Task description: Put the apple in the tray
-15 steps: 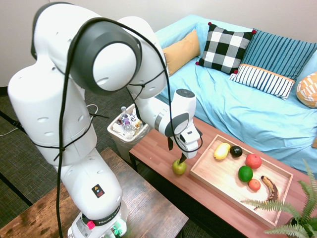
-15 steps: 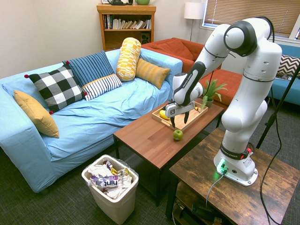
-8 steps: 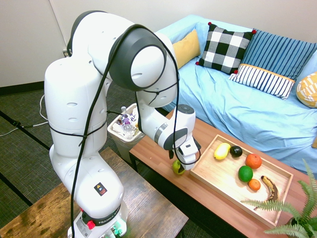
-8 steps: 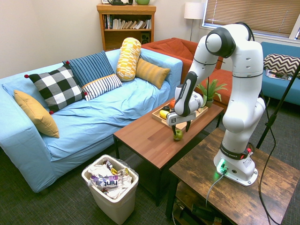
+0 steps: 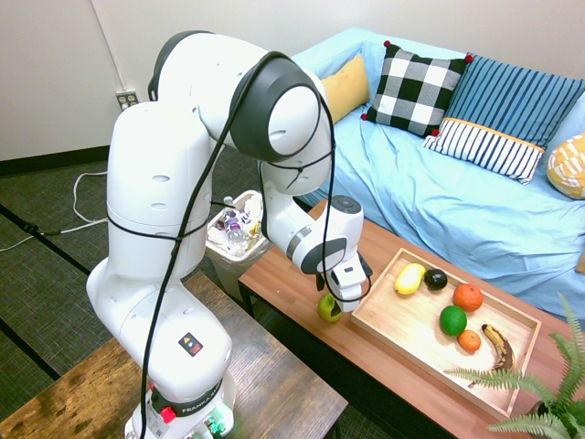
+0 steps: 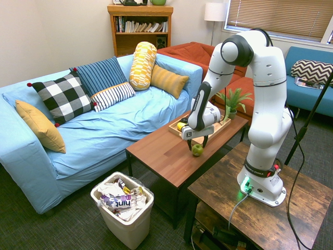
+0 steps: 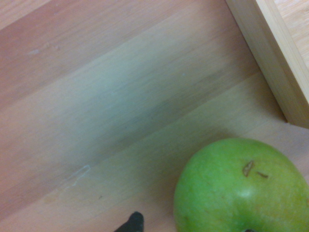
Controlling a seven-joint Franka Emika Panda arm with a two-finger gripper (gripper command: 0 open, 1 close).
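Close up, the wrist view alone shows brown marks on the green apple, beyond the tray's corner on the coffee table; outside, the gripper's fingers are spread around it. "FRANKA" labels the arm's base.

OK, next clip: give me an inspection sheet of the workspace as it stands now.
Surface: wood-plank coffee table; a pale mark shows in the wrist view.
Job's things: green apple on the table, outside the wooden tray.
Clutter: in the tray, a yellow fruit, a dark fruit, a green fruit, two orange-red fruits and a brown-spotted banana.
Grippers: one hand, open, lowered at the apple; whether its fingers touch it, cannot tell.
Cables: a black one runs along the arm.
Surroundings: blue-covered sofa with cushions, filled waste bin, fern beside the tray, its fronds reaching over one corner.
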